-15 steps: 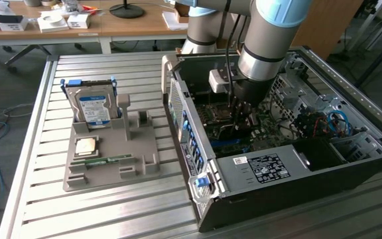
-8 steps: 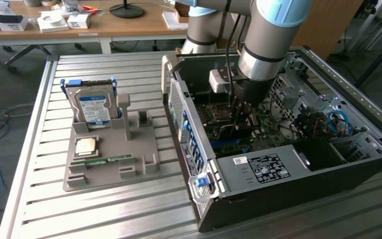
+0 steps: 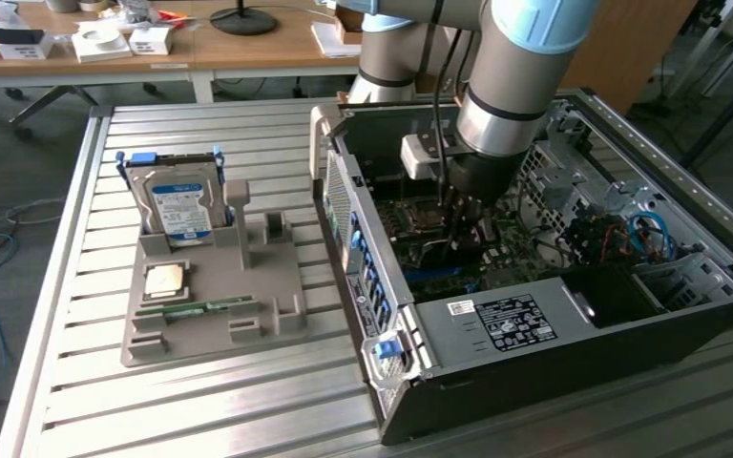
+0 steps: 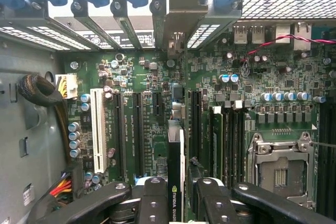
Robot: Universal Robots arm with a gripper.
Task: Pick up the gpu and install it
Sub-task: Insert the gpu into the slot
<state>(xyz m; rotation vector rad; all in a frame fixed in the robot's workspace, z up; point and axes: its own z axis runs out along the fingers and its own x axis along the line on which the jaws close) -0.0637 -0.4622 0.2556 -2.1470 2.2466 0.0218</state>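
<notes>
Inside the open computer case, the claw grips the gpu edge-on between its black fingers — the card stands upright over the motherboard, its metal bracket reaching the rear slot openings.

gpu upright between fingers inside computer case, over motherboard
</notes>
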